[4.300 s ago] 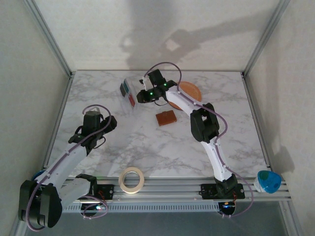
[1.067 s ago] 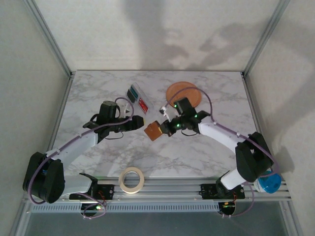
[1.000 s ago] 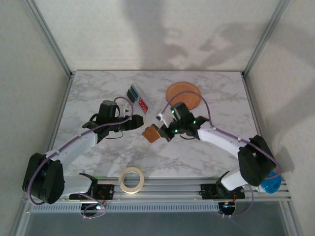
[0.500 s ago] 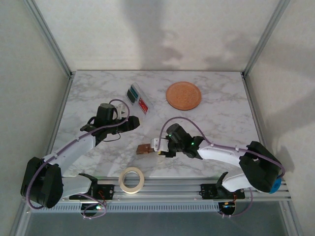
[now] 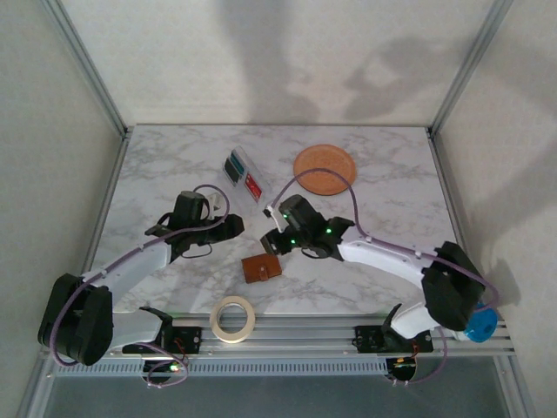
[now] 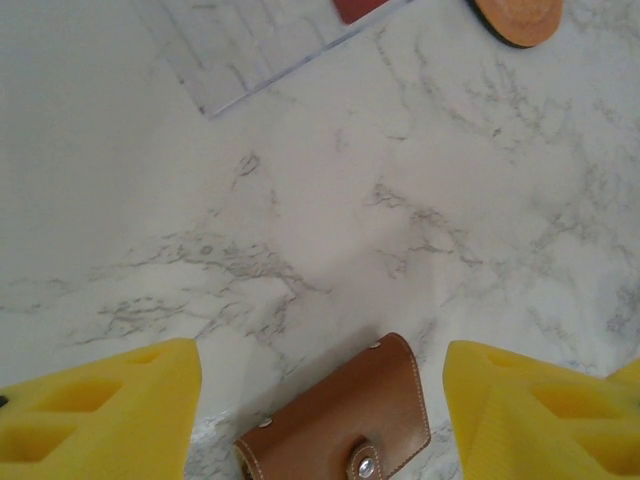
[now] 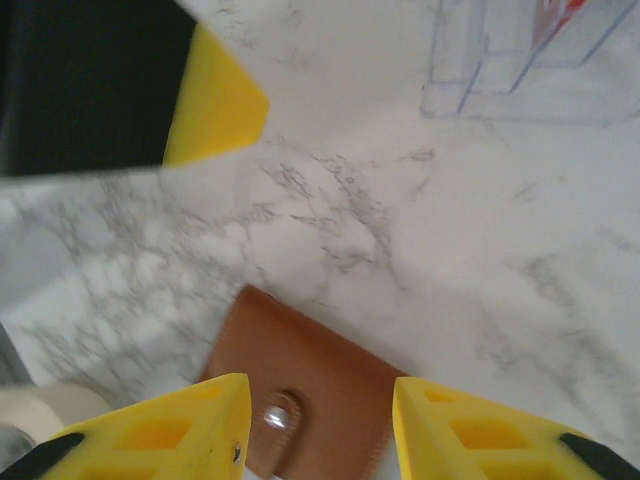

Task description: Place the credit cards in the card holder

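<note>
Though both wrist views crop its edge, the wallet (image 5: 261,268) lies shut on the table (image 5: 392,200), beside the left gripper (image 5: 233,225) and right gripper (image 5: 275,247), both spread, empty; cards (image 5: 234,164) blur inside the sleeve (image 5: 246,177).

Lab-style robot cell: white enclosure walls (image 5: 287,61), aluminium rail (image 5: 305,326), marble-print table (image 5: 392,192).

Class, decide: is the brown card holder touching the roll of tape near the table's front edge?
Apart. The top external view shows a strip of bare marble tabletop between the card holder and the tape roll.
</note>
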You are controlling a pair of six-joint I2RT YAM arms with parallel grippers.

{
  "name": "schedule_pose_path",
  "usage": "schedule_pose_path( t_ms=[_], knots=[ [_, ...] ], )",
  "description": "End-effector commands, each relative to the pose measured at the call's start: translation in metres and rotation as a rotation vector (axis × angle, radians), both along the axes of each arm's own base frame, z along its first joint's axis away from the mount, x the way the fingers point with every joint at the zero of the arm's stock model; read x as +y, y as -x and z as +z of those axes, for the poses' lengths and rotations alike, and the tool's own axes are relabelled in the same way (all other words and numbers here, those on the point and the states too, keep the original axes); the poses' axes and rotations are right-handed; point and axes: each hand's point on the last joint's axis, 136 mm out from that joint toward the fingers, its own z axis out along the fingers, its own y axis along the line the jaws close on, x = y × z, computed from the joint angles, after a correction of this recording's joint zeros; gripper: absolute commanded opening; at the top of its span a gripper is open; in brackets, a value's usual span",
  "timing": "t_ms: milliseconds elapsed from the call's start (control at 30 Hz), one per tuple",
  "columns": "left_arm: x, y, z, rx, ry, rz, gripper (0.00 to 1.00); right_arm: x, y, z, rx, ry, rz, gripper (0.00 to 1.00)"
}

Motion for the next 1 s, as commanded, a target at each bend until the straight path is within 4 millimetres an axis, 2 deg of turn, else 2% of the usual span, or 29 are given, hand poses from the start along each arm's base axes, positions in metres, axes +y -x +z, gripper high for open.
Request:
schedule_pose_path(
  t_ms=[0,133,200,300,467,533,633,767,867,967],
  knots=[
    [0.014,0.002,-0.013,0.030,-0.055,0.065,0.66,0.000,0.039,-0.043,0.284,0.061,-0.134,0.42],
    [0.020,-0.001,-0.012,0.022,-0.075,0.097,0.68,0.024,0.066,-0.055,0.423,0.007,-0.016,0.41],
    [0.025,-0.004,-0.013,0.017,-0.093,0.120,0.68,0.027,0.075,-0.063,0.406,0.070,0.029,0.40],
    [0.031,-0.008,-0.010,0.009,-0.100,0.146,0.69,0.012,0.070,-0.082,0.270,0.268,0.018,0.39],
    [0.043,-0.016,-0.004,-0.034,-0.107,0.218,0.70,0.009,0.062,-0.103,0.214,0.372,0.002,0.36],
    [0.043,-0.017,-0.004,-0.032,-0.102,0.218,0.70,0.002,0.055,-0.104,0.160,0.440,-0.018,0.34],
    [0.042,-0.016,-0.005,-0.029,-0.102,0.200,0.70,-0.019,0.043,-0.101,0.083,0.536,-0.059,0.34],
    [0.038,-0.012,-0.011,-0.024,-0.088,0.173,0.70,-0.059,0.013,-0.097,0.025,0.621,-0.167,0.37],
    [0.027,-0.007,-0.012,-0.021,-0.047,0.126,0.70,-0.084,-0.009,-0.101,0.075,0.593,-0.270,0.38],
    [0.020,-0.003,-0.017,-0.015,-0.045,0.090,0.69,-0.084,-0.018,-0.088,0.143,0.473,-0.315,0.43]
  ],
)
